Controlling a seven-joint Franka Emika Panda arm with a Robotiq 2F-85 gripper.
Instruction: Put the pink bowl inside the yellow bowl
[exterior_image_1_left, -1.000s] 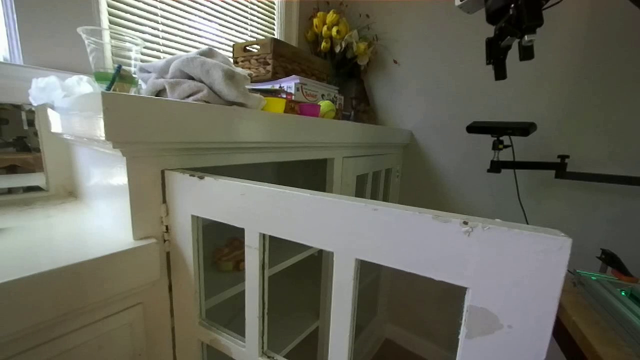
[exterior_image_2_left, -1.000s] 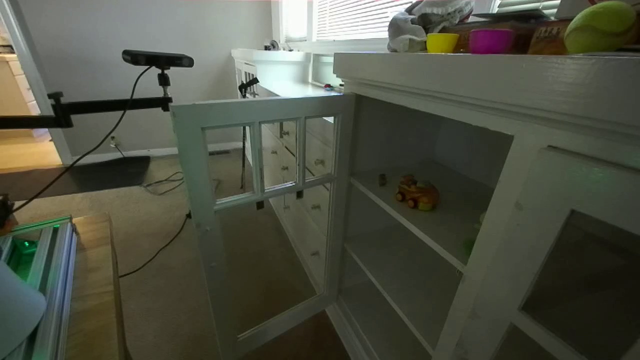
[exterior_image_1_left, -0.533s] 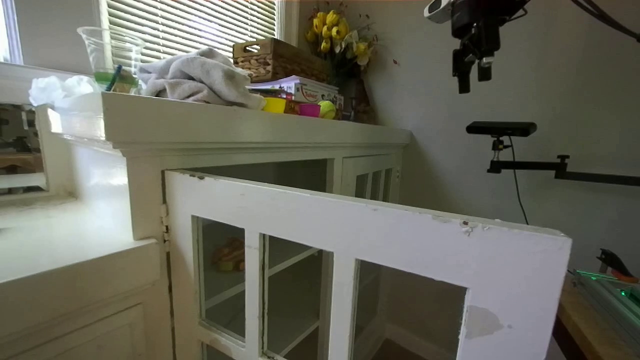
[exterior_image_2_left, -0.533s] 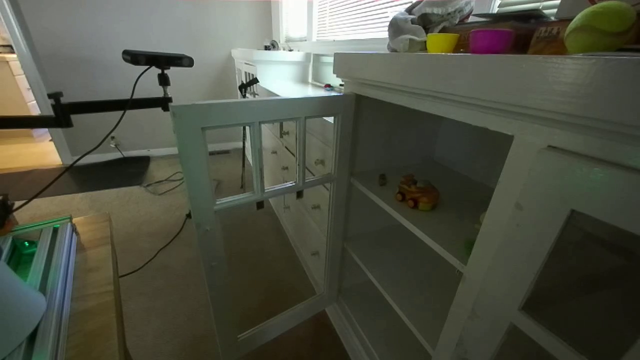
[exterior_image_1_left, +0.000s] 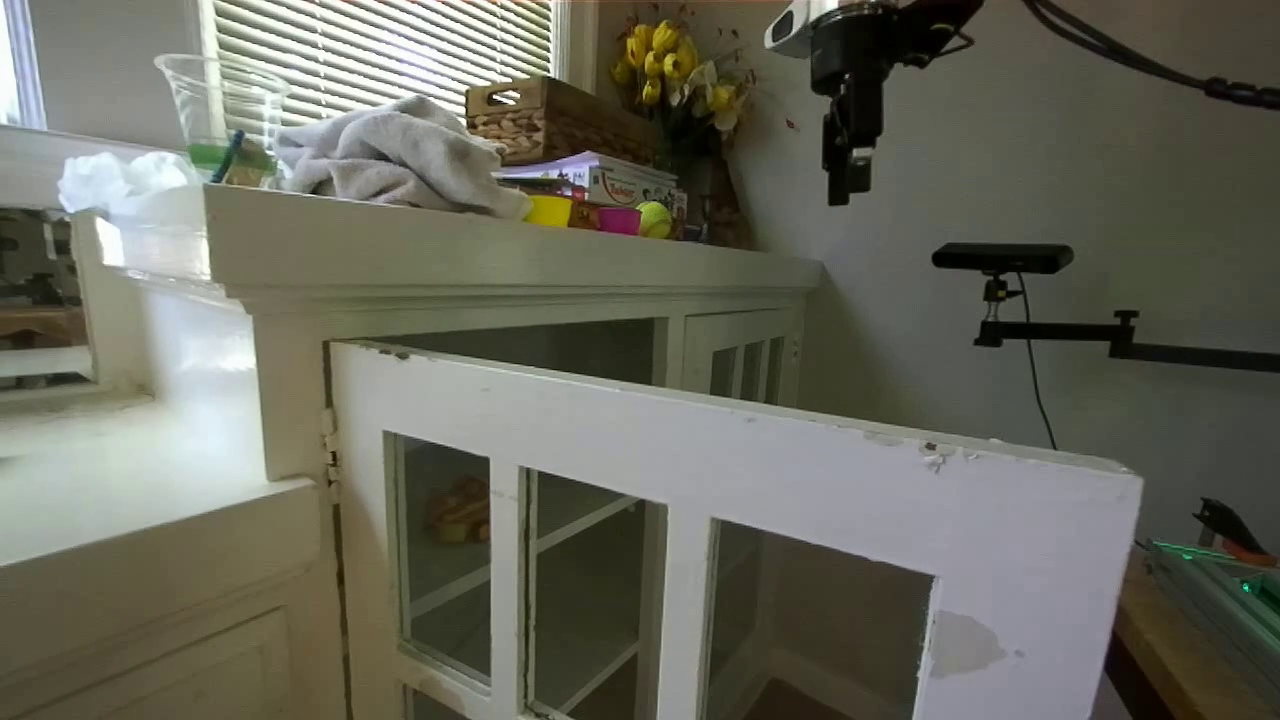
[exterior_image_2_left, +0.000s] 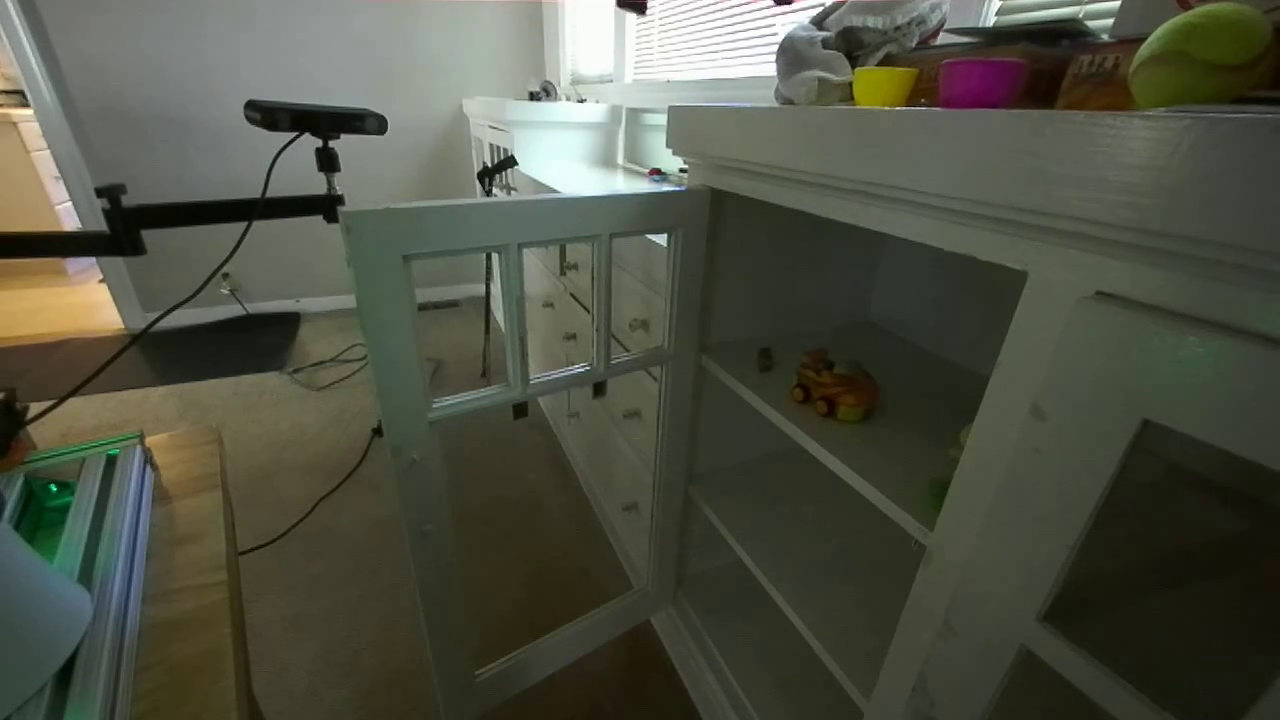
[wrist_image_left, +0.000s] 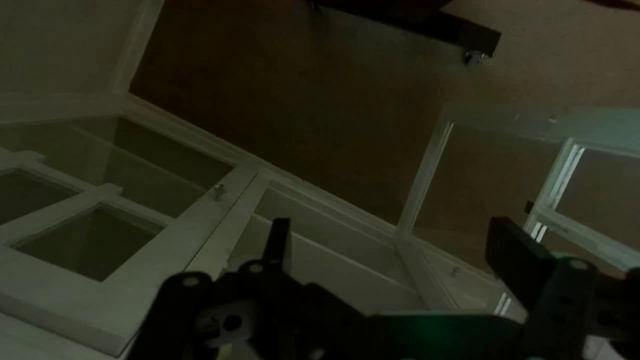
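The pink bowl (exterior_image_2_left: 983, 82) stands upright on top of the white cabinet (exterior_image_1_left: 520, 245), outside the yellow bowl (exterior_image_2_left: 885, 86), which is just beside it at nine o'clock in both exterior views. The tennis ball (exterior_image_2_left: 1203, 55) is at three o'clock from the pink bowl. In an exterior view the gripper (exterior_image_1_left: 848, 190) hangs in the air near three o'clock from the bowls, pointing down. The wrist view is dim, but the fingers (wrist_image_left: 515, 260) seem to stand well apart, part of the cabinet showing through the gap. An orange toy (exterior_image_2_left: 838, 388) sits on the upper shelf (exterior_image_2_left: 915, 430), at seven o'clock from the pink bowl.
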